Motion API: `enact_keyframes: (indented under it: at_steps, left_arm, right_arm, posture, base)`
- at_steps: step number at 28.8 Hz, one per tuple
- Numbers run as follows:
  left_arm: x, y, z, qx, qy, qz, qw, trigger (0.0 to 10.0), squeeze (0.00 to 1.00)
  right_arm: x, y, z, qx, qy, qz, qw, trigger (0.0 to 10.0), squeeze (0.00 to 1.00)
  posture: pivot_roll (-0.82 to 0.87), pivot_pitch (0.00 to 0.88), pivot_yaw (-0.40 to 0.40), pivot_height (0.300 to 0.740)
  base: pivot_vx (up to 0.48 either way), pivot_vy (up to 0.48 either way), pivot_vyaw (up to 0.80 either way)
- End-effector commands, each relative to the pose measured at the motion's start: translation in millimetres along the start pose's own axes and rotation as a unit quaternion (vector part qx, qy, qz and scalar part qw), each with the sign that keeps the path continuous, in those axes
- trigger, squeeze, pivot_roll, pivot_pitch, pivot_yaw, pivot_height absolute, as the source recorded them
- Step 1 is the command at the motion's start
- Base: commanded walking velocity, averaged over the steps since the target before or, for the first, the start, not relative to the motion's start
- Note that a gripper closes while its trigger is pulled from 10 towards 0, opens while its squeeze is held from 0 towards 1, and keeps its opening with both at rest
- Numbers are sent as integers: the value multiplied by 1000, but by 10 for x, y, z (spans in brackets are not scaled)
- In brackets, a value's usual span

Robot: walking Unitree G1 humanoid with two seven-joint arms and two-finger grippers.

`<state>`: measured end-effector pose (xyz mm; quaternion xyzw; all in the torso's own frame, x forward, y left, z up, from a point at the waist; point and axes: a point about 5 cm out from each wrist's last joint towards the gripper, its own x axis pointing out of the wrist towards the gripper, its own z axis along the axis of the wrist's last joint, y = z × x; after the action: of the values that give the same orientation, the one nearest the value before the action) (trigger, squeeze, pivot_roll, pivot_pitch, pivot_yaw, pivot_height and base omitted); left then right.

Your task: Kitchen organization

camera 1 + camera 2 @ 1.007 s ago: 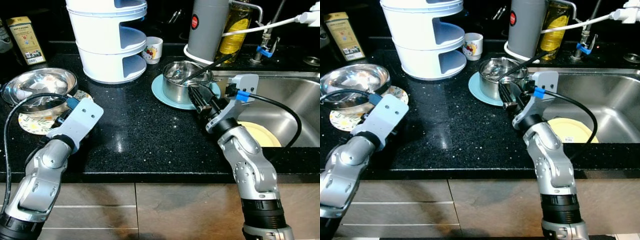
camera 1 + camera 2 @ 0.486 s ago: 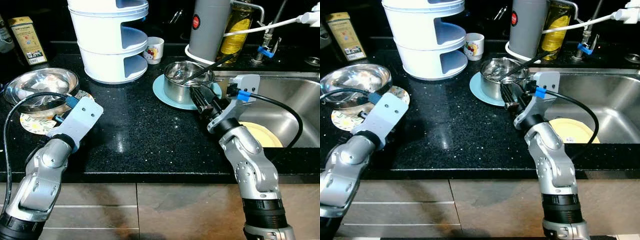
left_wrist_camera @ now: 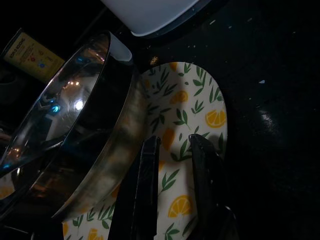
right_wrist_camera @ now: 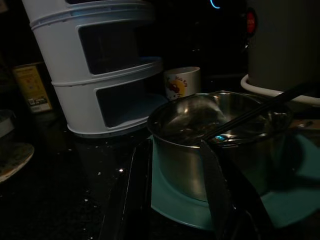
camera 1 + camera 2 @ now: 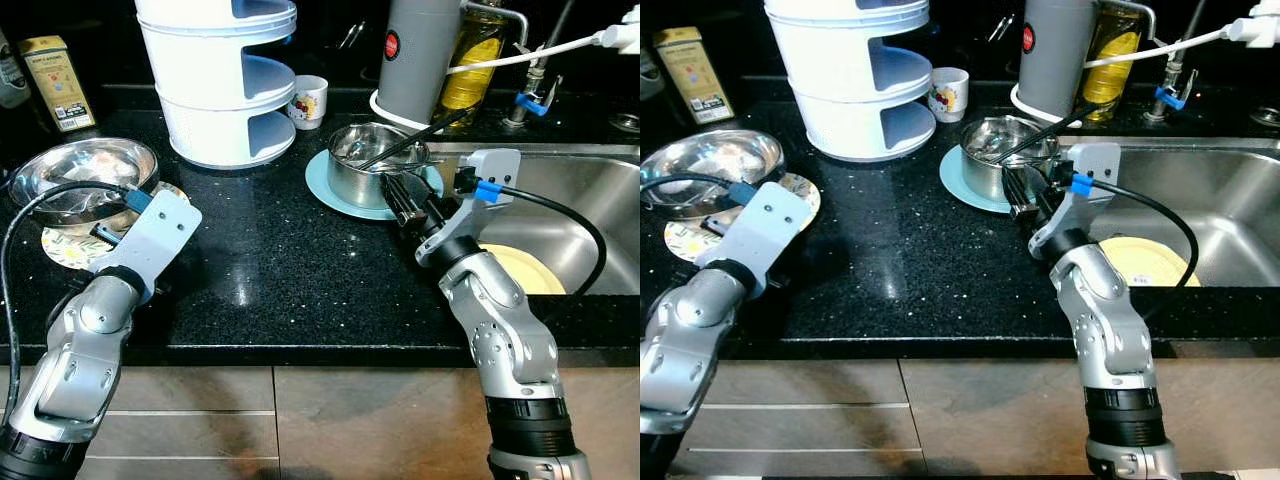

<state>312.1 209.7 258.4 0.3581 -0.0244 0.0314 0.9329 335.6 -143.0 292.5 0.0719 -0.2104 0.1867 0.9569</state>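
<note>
Steel pot [image 5: 374,163], seated on the teal plate [image 5: 335,190] beside the sink [image 5: 570,200], has the right claw [image 4: 175,165] held still beside it, opened empty for grasping; left claw [image 3: 172,165] is poised, slightly parted, above the lemon-print plate [image 3: 197,125].

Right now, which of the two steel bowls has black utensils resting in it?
The smaller, deeper steel bowl on the teal plate beside the sink; the wide bowl sits on a lemon-patterned plate.
</note>
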Motion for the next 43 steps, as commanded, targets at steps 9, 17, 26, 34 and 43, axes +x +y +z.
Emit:
enact_keyframes:
  at_steps: [9,17,26,34,43]
  left_arm:
    - [-20,-222,-321,32,89,-64,993,0,0]
    - [2,-172,-238,59,66,-42,995,0,0]
    - [21,-133,-7,145,9,10,989,0,0]
    - [10,-260,-69,165,42,-2,985,10000,1000]
    - [-29,-200,-328,164,127,-13,978,10000,1000]
  right_arm:
    - [-6,-42,14,4,2,-7,1000,10000,0]
    - [-7,-48,19,6,1,-9,1000,10000,0]
    - [-9,-69,35,10,-3,-13,1000,10000,0]
    - [-1,-64,51,11,-6,-10,1000,10000,0]
    - [5,-70,64,11,-7,-10,1000,10000,0]
  posture:
    - [31,230,-3,740]
    - [31,230,-3,740]
    - [30,220,-4,740]
    - [24,214,-1,740]
    - [27,219,-2,740]
  base:
    - [0,0,0]
    - [0,0,0]
    - [0,0,0]
    - [0,0,0]
    - [0,0,0]
